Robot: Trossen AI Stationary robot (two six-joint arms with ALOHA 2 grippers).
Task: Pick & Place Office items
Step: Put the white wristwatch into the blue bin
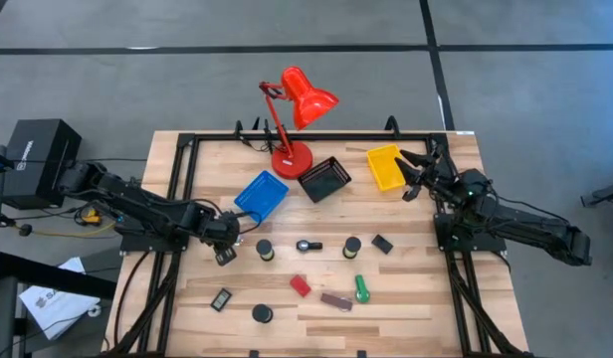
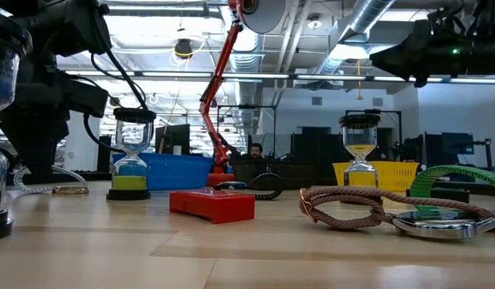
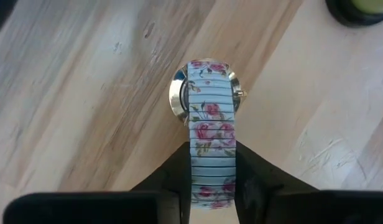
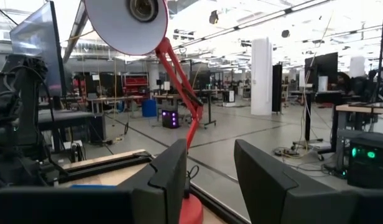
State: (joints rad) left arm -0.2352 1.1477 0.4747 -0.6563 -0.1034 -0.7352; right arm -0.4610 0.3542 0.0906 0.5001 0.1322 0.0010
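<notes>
My left gripper [image 1: 225, 251] is at the table's left middle, shut on a wristwatch [image 3: 207, 109] that has a blue floral stretch band and a gold case. My right gripper [image 1: 411, 175] is open and empty, raised beside the yellow tray [image 1: 384, 166]. On the table stand three black-topped hourglasses [image 1: 264, 249] [image 1: 352, 246] [image 1: 262, 313]. Near them lie a black-banded wristwatch [image 1: 308, 245], a red block [image 1: 301, 285], a green-banded wristwatch, a brown-banded wristwatch [image 1: 336, 300] and two small black rectangles [image 1: 382, 243] [image 1: 221, 298]. My left gripper pinches the watch's floral band [image 3: 211, 171] between its two fingers, which lie along the band's two edges. The fingers point down toward the tabletop. The gold case [image 3: 178, 99] sticks out past the fingertips. Whether it touches the wood, I cannot tell.
A red desk lamp [image 1: 292, 149] stands at the far middle, with a blue tray [image 1: 260, 194] and a black tray [image 1: 324, 179] beside it. A black frame rail [image 1: 316, 136] runs along the far edge. In the low view the wristwatch with the brown cord band [image 2: 344, 207] lies near.
</notes>
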